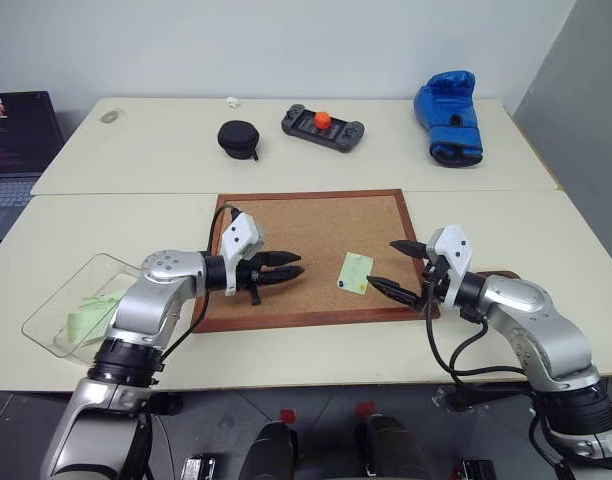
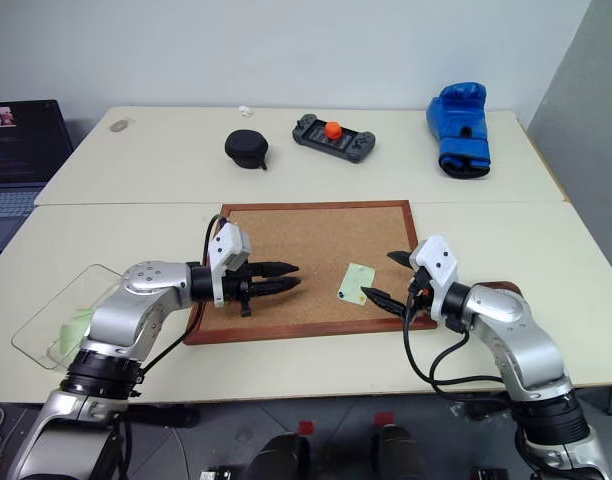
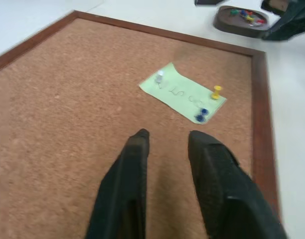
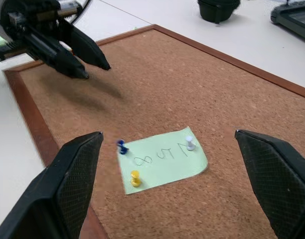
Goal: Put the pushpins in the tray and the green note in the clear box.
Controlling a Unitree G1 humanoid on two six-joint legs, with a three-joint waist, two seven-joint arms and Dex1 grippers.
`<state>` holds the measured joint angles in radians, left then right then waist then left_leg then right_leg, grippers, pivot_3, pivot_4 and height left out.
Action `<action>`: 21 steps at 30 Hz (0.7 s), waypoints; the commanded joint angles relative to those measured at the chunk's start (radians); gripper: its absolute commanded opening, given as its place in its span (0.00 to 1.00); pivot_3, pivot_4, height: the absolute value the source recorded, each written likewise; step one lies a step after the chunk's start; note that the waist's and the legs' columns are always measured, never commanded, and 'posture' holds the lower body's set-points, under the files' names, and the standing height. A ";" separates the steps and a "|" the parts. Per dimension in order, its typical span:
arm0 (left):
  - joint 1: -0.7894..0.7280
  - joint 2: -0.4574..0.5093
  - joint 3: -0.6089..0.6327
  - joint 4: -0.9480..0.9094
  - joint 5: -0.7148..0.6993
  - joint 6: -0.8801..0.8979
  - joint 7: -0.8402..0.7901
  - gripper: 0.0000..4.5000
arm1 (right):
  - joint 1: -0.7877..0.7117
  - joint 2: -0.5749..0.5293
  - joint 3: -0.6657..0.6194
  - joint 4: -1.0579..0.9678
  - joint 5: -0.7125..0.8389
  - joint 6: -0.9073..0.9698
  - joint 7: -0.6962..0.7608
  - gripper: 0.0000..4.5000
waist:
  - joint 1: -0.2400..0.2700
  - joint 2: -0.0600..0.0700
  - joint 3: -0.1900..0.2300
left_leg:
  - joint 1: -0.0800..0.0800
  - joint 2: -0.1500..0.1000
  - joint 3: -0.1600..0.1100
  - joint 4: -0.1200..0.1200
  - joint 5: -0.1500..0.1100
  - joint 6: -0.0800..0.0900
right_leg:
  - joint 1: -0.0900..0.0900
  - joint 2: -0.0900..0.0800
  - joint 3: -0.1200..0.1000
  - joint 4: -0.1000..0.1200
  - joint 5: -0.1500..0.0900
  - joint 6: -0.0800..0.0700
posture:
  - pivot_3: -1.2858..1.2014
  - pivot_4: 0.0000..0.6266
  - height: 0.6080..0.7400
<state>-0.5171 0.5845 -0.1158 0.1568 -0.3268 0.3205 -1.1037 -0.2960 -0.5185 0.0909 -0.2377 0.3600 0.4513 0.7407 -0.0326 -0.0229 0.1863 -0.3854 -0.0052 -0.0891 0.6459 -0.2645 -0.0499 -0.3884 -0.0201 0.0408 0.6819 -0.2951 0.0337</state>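
Some pins already lie in the tray (image 3: pixel 242 22); three more pin the note (image 4: pixel 162 162) to the corkboard (image 1: pixel 316 225), the right gripper (image 1: pixel 401 268) gaping beside it, left gripper (image 1: pixel 291 265) narrowed, both empty

A pale green note (image 4: pixel 164 162) with dark handwriting, pinned by white (image 4: pixel 190 144), blue (image 4: pixel 122 146) and yellow (image 4: pixel 135 178) pushpins, on a tan corkboard (image 1: pixel 316 225) framed in red-brown wood; black-fingered left hand (image 1: pixel 291 266).
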 commanded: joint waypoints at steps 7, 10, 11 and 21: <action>-0.005 -0.036 -0.005 0.048 0.037 -0.061 0.001 0.02 | -0.052 0.061 0.028 0.045 -0.044 -0.058 -0.002 1.00 | -0.001 0.000 0.000 | 0.000 0.000 0.000 0.000 0.000 0.000 | 0.000 0.000 0.000 0.000 0.000 0.000 | 0.52 0.24 1.00; 0.017 -0.053 -0.036 0.071 0.073 -0.058 0.016 0.02 | -0.074 0.086 0.038 0.086 -0.053 -0.068 -0.004 1.00 | 0.000 0.000 0.000 | 0.000 0.000 -0.001 0.000 0.000 0.000 | 0.000 0.000 0.000 0.000 0.000 0.000 | 0.52 0.24 1.00; 0.030 -0.058 -0.050 0.091 0.093 -0.072 0.020 0.02 | -0.084 0.096 0.045 0.106 -0.060 -0.077 -0.004 1.00 | -0.001 0.000 0.000 | 0.000 0.000 0.000 0.000 0.000 0.000 | 0.000 0.000 0.000 0.000 0.000 0.000 | 0.52 0.24 1.00; 0.057 -0.070 -0.068 0.165 0.133 -0.125 0.019 0.02 | -0.169 0.161 0.071 0.273 -0.101 -0.145 0.016 1.00 | -0.001 0.002 -0.002 | 0.002 0.000 0.000 0.000 0.000 0.000 | 0.002 0.000 0.000 0.001 0.000 0.000 | 0.52 0.24 1.00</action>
<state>-0.4774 0.5124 -0.1669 0.2951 -0.2209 0.1858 -1.0813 -0.4324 -0.3680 0.1614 0.0182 0.2677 0.3456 0.7442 -0.0331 -0.0210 0.1842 -0.3827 -0.0054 -0.0890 0.6463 -0.2644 -0.0499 -0.3868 -0.0202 0.0410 0.6830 -0.2949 0.0337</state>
